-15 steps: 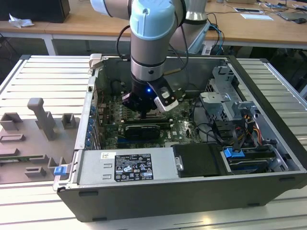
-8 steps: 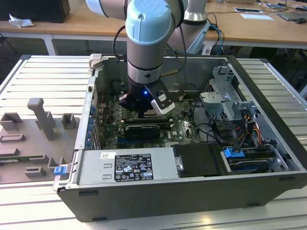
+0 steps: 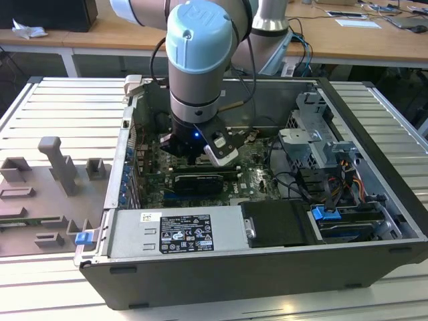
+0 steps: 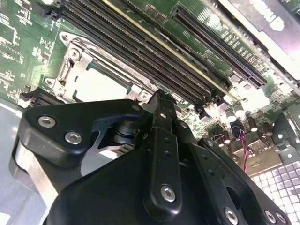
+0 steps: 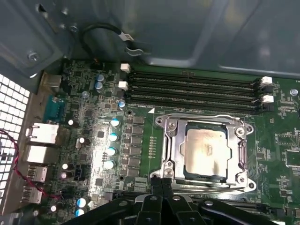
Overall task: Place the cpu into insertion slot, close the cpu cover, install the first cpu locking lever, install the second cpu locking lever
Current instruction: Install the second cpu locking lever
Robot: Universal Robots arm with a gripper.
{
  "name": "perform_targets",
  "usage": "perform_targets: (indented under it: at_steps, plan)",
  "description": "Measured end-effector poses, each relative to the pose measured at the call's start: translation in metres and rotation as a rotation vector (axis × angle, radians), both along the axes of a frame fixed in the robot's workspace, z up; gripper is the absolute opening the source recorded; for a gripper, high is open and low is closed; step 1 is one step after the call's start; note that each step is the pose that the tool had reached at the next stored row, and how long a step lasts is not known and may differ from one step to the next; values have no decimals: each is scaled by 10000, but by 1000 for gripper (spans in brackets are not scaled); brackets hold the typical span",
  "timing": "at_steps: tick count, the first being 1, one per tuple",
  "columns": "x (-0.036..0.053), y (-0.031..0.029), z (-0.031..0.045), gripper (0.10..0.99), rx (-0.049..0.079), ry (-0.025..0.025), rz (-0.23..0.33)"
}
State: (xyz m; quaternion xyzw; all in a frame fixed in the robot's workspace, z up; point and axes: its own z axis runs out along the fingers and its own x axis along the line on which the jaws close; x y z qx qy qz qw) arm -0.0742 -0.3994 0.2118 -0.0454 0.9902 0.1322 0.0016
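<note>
The open computer case [image 3: 267, 221] is seen whole in the exterior view, laid flat on a ribbed metal surface [image 3: 60, 107], with the arm [image 3: 198, 60] reaching down into it over the motherboard. A grey fixture block [image 3: 57, 164] is parked on the surface toward the exterior view's left, right beside the case.

The socket area is better shown in the first wrist view. The cpu [image 5: 205, 149] is seated in the insertion slot [image 5: 243, 150], its pale metal face showing through the cut-out of the cpu cover [image 5: 172, 140], which is lying down flat around it. A thin wire lever [image 5: 197, 117] is run along the socket edge next to the memory slots [image 5: 192, 86].

In the second wrist view the same cpu [image 4: 101, 84] is caught at a slant, partly hidden behind the hand [image 4: 161, 101], with the memory slots [image 4: 140, 47] just beside it.

As for the hand [image 5: 161, 180], the fingertips are pressed together, basically closed, and nothing is seen gripped between them. It's held just at the socket's edge, right beside the cover rim; actual contact can't be told.
</note>
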Motion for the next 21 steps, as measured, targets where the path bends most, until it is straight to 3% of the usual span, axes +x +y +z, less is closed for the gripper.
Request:
perform_targets:
  at_steps: [3, 12, 19, 21]
  plan:
    - [-3, -10, -37, 106, 105, -2, -3]
    - [-2, -13, -119, 106, 222, 1, -1]
    - [-2, -11, -131, 106, 314, -3, -2]
    - [-2, -12, -77, 106, 311, -2, -2]
